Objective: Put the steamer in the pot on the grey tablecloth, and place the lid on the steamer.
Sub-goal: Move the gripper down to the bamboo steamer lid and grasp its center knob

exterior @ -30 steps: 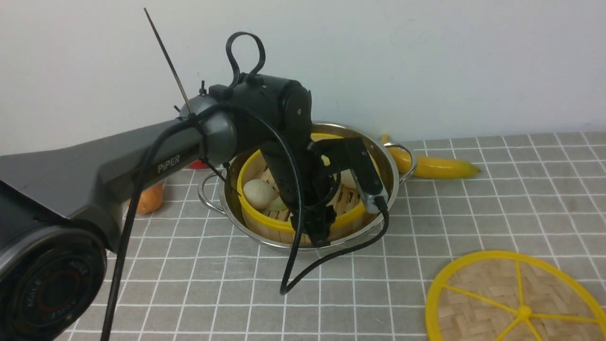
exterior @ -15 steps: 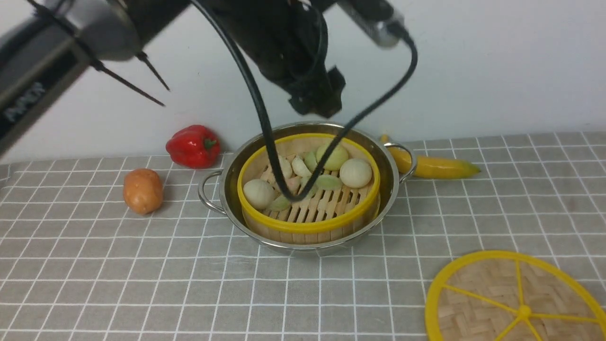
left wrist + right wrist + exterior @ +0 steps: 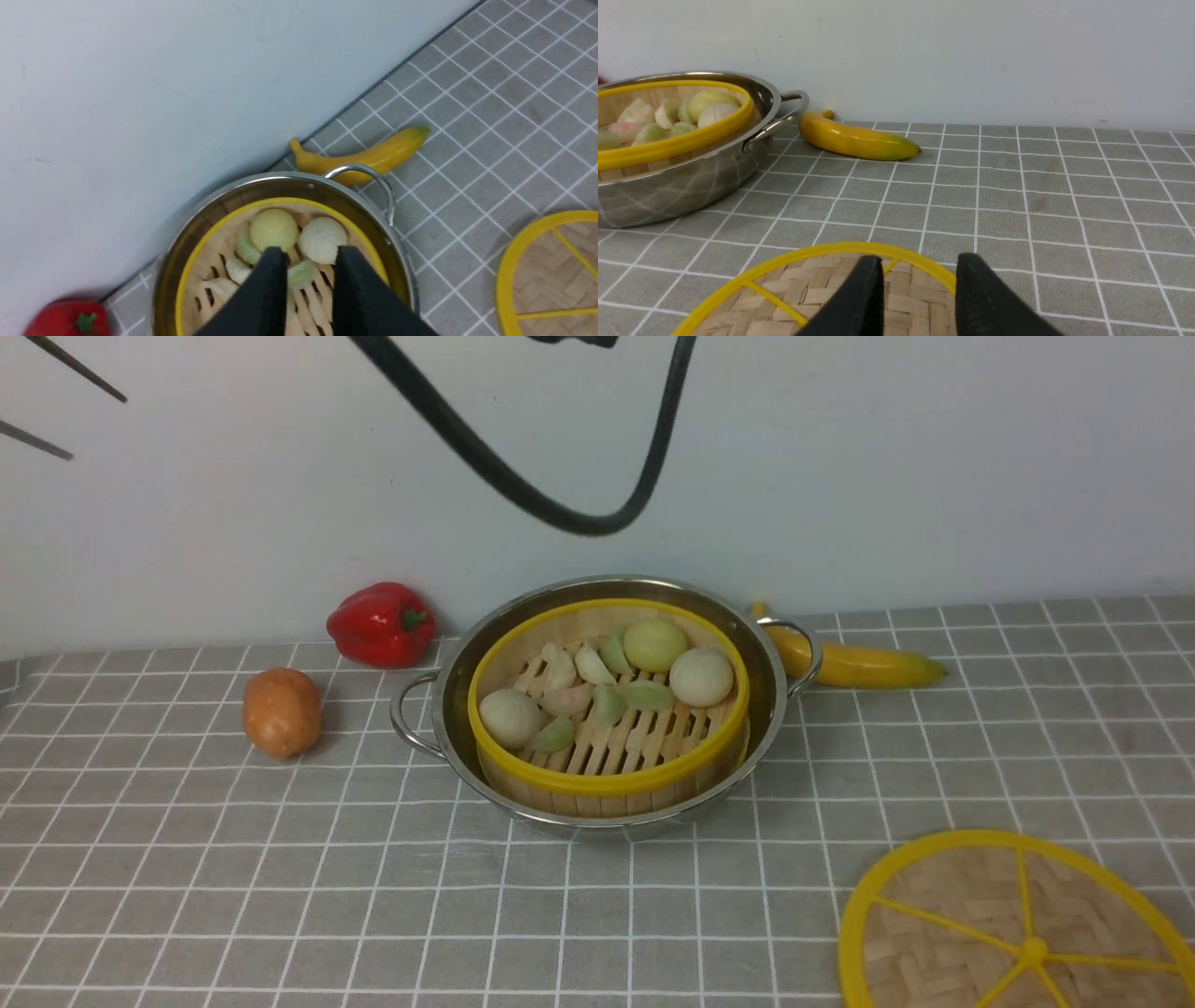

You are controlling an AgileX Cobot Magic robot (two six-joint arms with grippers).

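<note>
Front view: steamer (image 3: 607,782) seated, lid (image 3: 943,933) waiting

With the first step apparently done, the steamer sits inside the pot (image 3: 607,590) on the tablecloth (image 3: 280,896). It is directly below the left fingers (image 3: 268,289), which hang high above it, slightly parted and empty. The right fingers (image 3: 861,303), parted and holding nothing, hover well above the table, likely poised to grasp the lid.

red bell pepper (image 3: 381,623), orange-brown potato (image 3: 281,711) near it, yellow banana (image 3: 859,663) by white wall (image 3: 934,476)
</note>
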